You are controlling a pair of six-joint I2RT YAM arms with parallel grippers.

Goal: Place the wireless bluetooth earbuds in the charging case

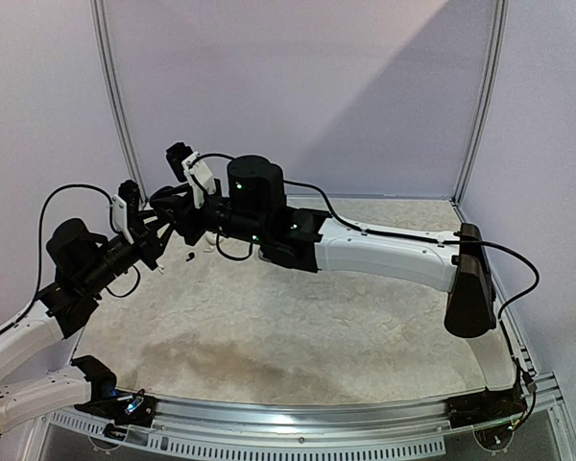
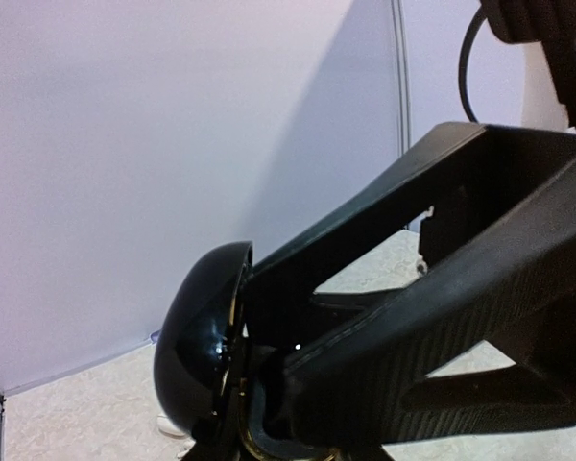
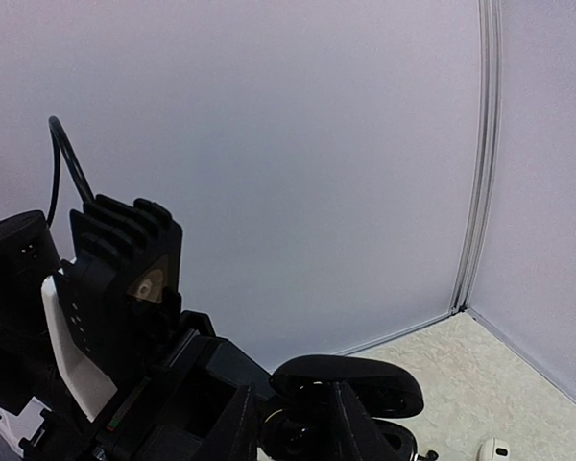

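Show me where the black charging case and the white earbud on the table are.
black charging case (image 2: 197, 351): left wrist view, on its glossy rounded shell.
white earbud (image 3: 492, 449): right wrist view, on its rounded body.

Soft even light, blurred foregrounds.

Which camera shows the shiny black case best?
The left wrist camera. The black case is big, shiny and close there. The right wrist camera only shows what looks like a dark bit of it at the bottom. From above, it is too hidden to make out.
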